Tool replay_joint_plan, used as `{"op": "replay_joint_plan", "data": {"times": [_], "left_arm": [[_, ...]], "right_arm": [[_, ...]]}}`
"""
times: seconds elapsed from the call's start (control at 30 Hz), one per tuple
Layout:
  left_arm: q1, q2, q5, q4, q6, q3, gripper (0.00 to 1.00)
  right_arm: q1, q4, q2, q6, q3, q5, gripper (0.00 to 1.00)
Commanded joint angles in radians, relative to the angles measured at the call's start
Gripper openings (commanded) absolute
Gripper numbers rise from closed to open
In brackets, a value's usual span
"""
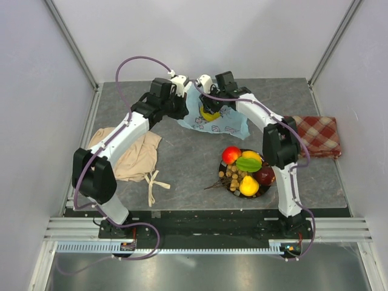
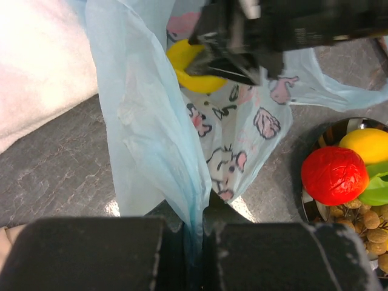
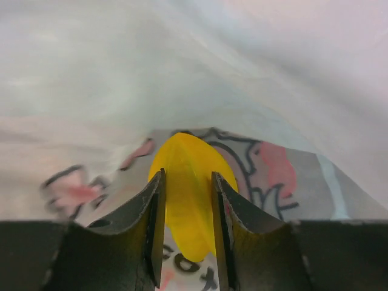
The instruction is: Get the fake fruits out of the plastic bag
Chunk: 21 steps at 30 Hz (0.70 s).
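With the plastic bag point(image 2: 151, 133) pinched in the closed left tool point(image 2: 194, 225) and the yellow fruit point(image 3: 191, 200) nipped between the right tool point(image 3: 188, 179) fingers, slippage of the glossy fruit is risked.

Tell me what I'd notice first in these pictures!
Probably the bright yellow fruit inside the light-blue plastic bag, pinched between the fingers of the right gripper at the back of the table. The left gripper holds the bag's edge up. Nearer, a dark plate is heaped with colourful fruits.

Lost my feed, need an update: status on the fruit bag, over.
Left gripper shut on bag edge. Right gripper inside bag, shut on yellow fruit. No obstruction seen.
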Motion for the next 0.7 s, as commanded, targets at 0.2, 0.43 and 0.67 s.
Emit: {"op": "replay_joint_plan", "data": {"times": [0.2, 0.43, 0.67], "left_arm": [[0.002, -0.006, 0.022, 0.047, -0.036, 0.044, 0.02], [0.002, -0.004, 0.008, 0.039, -0.024, 0.053, 0.02], [0.002, 0.006, -0.006, 0.041, -0.001, 0.058, 0.02]], "right_arm": [[-0.076, -0.037, -0.256, 0.153, -0.108, -0.368, 0.31], [-0.096, -0.146, -0.352, 0.099, -0.054, -0.428, 0.31], [-0.098, -0.524, -0.546, -0.158, -0.132, -0.418, 0.31]]}}
